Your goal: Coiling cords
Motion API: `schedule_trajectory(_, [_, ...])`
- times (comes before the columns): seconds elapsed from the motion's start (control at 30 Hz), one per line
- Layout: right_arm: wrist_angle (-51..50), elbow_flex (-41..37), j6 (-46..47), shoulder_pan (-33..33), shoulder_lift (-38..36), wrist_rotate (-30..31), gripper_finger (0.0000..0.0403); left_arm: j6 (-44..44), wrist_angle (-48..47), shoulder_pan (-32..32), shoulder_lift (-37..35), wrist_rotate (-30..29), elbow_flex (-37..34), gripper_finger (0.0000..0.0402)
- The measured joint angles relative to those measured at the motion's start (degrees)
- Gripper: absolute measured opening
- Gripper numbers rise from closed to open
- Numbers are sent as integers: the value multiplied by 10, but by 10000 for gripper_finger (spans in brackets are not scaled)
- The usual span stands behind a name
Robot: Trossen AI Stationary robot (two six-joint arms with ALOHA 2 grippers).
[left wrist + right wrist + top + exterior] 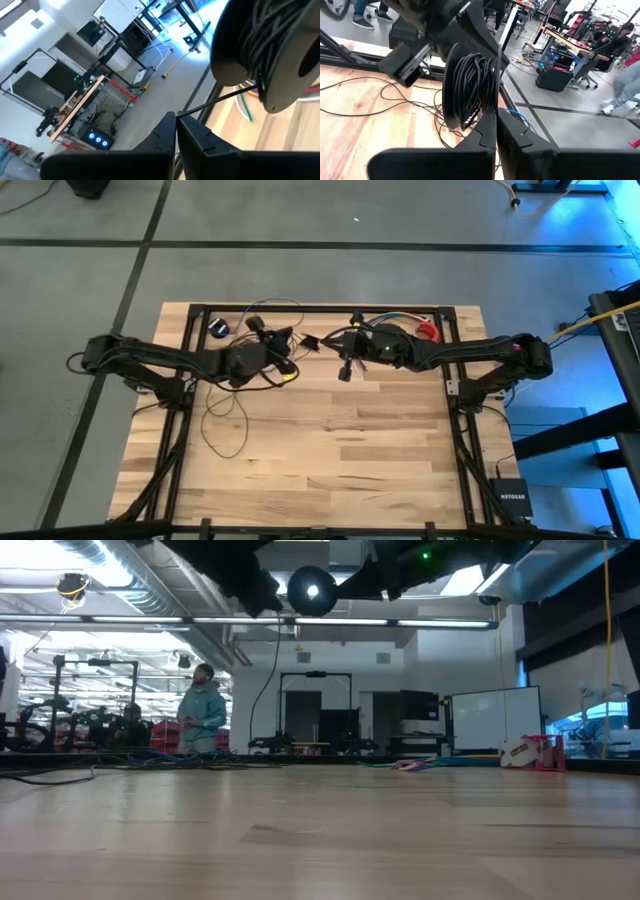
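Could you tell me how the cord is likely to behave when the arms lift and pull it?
Probably floppy: the cord sprawls in loose loops over the table. Likely light, being so thin. The coiled part might snag or spring loose, since its turns overlap.

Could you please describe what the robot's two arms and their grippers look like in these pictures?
Both arms are dark, nearly black, slim and jointed, with thin black cables looping along them near their bases. The left gripper and right gripper each end in two flat, angular matte-black fingers. A small green light glows on the right arm near its wrist; the left arm shows a yellow band near its gripper.
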Motion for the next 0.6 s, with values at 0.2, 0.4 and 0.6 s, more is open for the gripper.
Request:
schedule_trajectory(0.2, [-4, 3, -3, 0, 0, 10, 5, -57, 12, -3, -28, 15, 0, 5])
schedule_trajectory(0.4, [-9, 2, -13, 0, 5, 57, 5, -136, -7, -23, -34, 43, 39, 5])
schedule_trajectory(0.6, [11, 2, -14, 1, 13, 55, 5, -175, -19, -28, -26, 84, 74, 5])
